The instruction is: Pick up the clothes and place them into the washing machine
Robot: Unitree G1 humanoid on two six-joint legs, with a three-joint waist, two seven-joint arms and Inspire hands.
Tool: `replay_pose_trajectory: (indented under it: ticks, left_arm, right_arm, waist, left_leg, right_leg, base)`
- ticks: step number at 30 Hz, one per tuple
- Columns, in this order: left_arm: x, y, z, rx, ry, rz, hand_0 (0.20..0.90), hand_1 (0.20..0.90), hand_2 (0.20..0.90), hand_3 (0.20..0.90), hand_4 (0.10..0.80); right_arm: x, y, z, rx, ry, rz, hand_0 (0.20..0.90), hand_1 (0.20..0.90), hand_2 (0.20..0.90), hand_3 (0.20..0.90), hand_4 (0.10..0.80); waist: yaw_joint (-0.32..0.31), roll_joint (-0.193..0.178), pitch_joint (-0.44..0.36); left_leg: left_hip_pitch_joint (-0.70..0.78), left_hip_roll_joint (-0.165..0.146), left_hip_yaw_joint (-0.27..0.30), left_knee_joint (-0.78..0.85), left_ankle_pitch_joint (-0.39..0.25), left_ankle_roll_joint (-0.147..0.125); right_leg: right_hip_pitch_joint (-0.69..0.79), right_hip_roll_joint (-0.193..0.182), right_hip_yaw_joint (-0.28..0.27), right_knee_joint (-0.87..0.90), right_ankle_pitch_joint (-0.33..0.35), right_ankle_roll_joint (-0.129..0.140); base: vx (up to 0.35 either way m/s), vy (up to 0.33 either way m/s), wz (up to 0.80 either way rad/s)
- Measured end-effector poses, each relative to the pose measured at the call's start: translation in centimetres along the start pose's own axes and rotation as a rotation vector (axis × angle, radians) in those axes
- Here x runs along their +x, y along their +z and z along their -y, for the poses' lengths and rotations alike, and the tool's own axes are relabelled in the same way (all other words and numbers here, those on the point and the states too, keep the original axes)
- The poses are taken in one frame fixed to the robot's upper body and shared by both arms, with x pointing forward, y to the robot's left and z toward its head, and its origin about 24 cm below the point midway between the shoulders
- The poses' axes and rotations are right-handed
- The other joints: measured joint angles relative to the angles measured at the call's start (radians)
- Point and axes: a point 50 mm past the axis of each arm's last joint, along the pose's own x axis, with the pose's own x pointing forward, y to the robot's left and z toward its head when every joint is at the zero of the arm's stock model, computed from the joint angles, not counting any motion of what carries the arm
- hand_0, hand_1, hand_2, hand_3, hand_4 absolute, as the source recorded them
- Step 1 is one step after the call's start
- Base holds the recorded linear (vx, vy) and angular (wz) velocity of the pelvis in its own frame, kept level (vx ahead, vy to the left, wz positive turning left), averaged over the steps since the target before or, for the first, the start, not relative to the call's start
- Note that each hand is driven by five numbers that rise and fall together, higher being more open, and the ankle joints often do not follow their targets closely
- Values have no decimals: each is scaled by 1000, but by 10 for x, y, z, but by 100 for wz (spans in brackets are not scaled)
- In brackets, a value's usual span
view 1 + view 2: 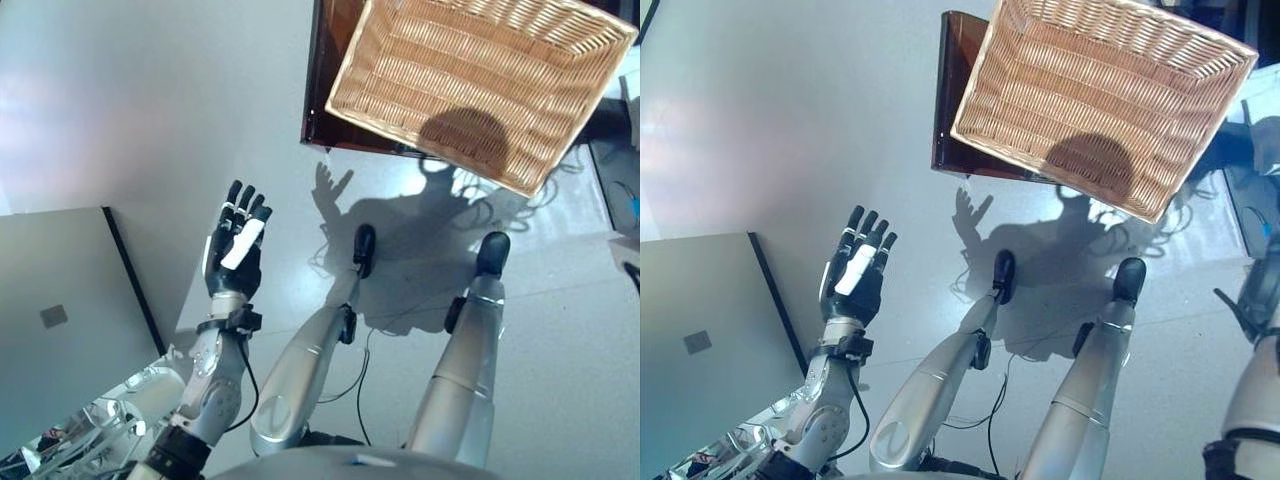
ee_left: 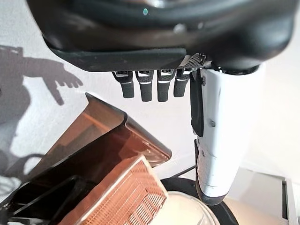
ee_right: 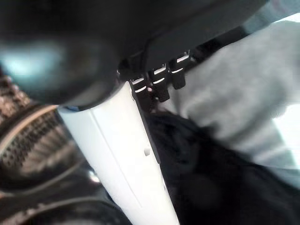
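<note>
Above pale floor (image 1: 120, 120), raised left hand (image 1: 235, 255), fingers straight, empty.

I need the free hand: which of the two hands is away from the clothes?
The left hand, open above the bare floor; the right hand sits against dark and grey clothes.

Woven wicker basket (image 1: 470, 80) showing rough tan weave, sitting on a glossy translucent brown plastic stand (image 1: 952, 110). Pale floor (image 1: 150, 120) beside the stand looking smooth, faintly shiny. Grey cloth (image 3: 234, 108) looking soft, matt.
</note>
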Motion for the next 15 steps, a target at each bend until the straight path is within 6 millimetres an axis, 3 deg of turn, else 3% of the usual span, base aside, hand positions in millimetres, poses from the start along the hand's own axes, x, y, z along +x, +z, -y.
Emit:
replay_pose_trajectory:
  ticks: [15]
  left_arm:
    - [1, 1, 0, -4, -3, 12, 900, 900, 900, 900, 800]
  right_arm:
    - [-16, -46, -2, -145, 71, -11, 900, 900, 900, 900, 800]
  waist:
    - [8, 0, 0]
  left_leg:
    - [-1, 5, -6, 26, -5, 8]
  right_leg:
    - [56, -3, -28, -64, 33, 6]
  base:
    - [-19, 40, 1]
